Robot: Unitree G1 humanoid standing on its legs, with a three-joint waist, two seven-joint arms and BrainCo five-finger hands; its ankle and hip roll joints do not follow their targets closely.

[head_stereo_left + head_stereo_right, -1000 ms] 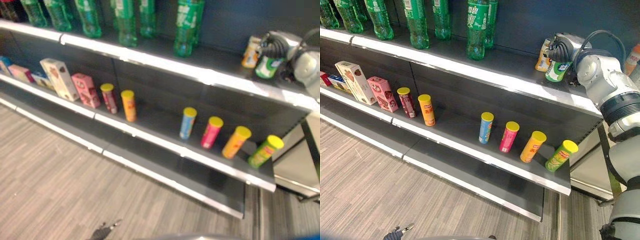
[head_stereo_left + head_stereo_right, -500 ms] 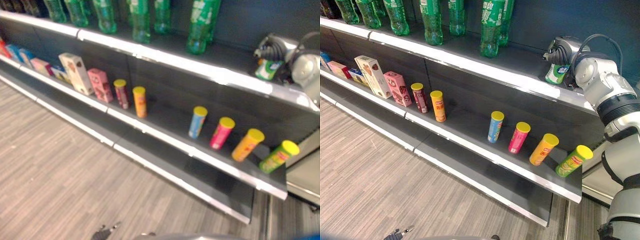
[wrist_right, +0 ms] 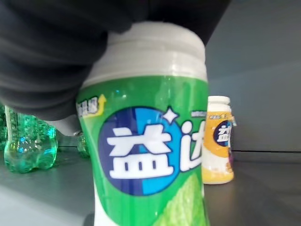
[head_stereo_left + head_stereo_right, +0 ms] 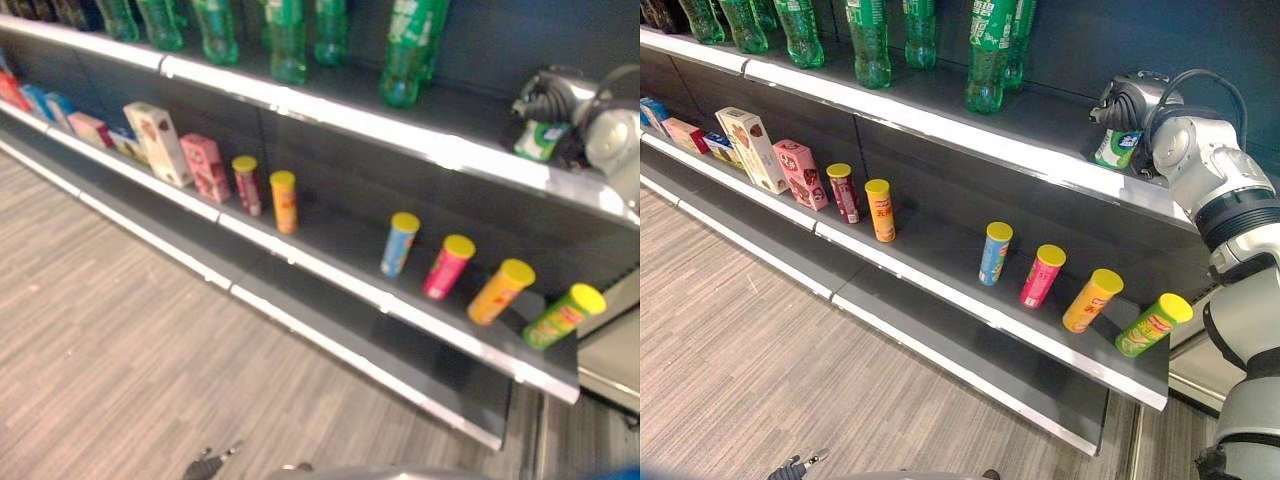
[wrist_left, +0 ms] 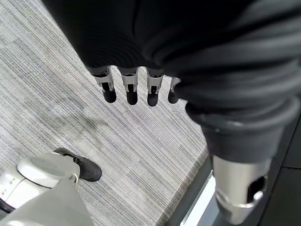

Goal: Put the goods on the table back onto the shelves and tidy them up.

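Observation:
A green gum bottle [image 4: 1116, 149] with a white cap stands at the right end of the top shelf [image 4: 940, 125]. My right hand [image 4: 1128, 100] reaches it from the side and is shut on its cap end. In the right wrist view the green gum bottle [image 3: 150, 141] rises close up under the hand's dark cover. An orange gum bottle [image 3: 217, 139] stands on the shelf just behind it. My left hand [image 5: 131, 87] hangs low over the floor with straight fingers, holding nothing; it also shows at the bottom edge as the left hand [image 4: 790, 467].
Several green soda bottles [image 4: 990, 50] line the top shelf. The middle shelf [image 4: 970, 310] carries several crisp tubes [image 4: 995, 252] and, further left, boxes [image 4: 752, 148]. A metal table [image 4: 610, 360] stands right of the shelves. Grey striped floor [image 4: 760, 350] lies in front.
The camera has swung, so the shelves sit further right in the picture. My right hand with the green bottle edged towards the orange bottle, which it now covers in the eye views.

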